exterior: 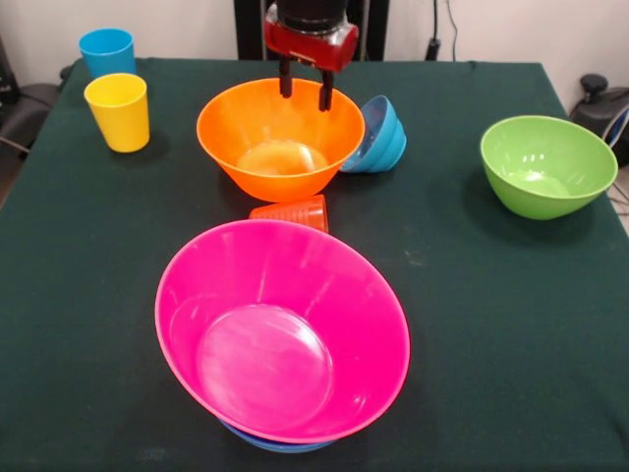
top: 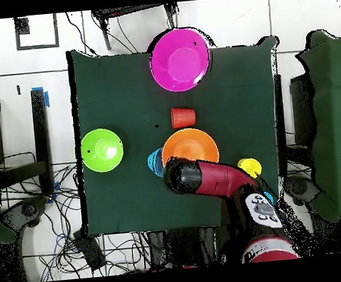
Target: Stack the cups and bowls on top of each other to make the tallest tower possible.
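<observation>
- Tower (exterior: 285, 334): big pink bowl tilted toward the camera, nested on blue bowls; only a sliver of blue rim (exterior: 280, 444) shows under it. Sits at the table's (exterior: 491, 324) near edge in the front view, roughly mid-width.
- Orange-red ribbed cup (exterior: 292, 211) lies on its side between the tower and the orange bowl, close to both, near the table's centre.
- Orange bowl (exterior: 280, 138): upright, just past table centre toward the far edge.
- Gripper (exterior: 305, 93): above the orange bowl's far rim, fingers (exterior: 286, 81) spread and pointing down, holding nothing. Cannot tell whether the tips touch the rim.
- Blue ridged bowl (exterior: 378, 135): tipped on its side, right against the orange bowl's right flank in the front view.
- Green bowl (exterior: 547, 164): upright, alone, near the table's right edge, well apart from the rest.
- Yellow cup (exterior: 118, 111) and sky blue cup (exterior: 107, 51): both upright at the far left corner, blue behind yellow, just beside each other.
- Overhead: arm (top: 214, 180) covers the orange bowl's far rim.
</observation>
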`<state>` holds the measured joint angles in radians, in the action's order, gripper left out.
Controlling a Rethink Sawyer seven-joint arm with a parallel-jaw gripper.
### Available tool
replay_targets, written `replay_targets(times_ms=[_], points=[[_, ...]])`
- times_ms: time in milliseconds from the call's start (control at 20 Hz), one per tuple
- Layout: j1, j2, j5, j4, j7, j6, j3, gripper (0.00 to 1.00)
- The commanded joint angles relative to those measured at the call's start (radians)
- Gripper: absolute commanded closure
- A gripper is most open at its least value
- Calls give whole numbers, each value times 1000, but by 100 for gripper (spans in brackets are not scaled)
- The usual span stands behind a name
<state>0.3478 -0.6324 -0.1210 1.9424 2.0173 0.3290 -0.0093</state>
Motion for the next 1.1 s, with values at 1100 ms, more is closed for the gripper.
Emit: replay_targets(times_ms=[1100], points=[[-260, 25, 34, -119, 178, 129, -40, 0]])
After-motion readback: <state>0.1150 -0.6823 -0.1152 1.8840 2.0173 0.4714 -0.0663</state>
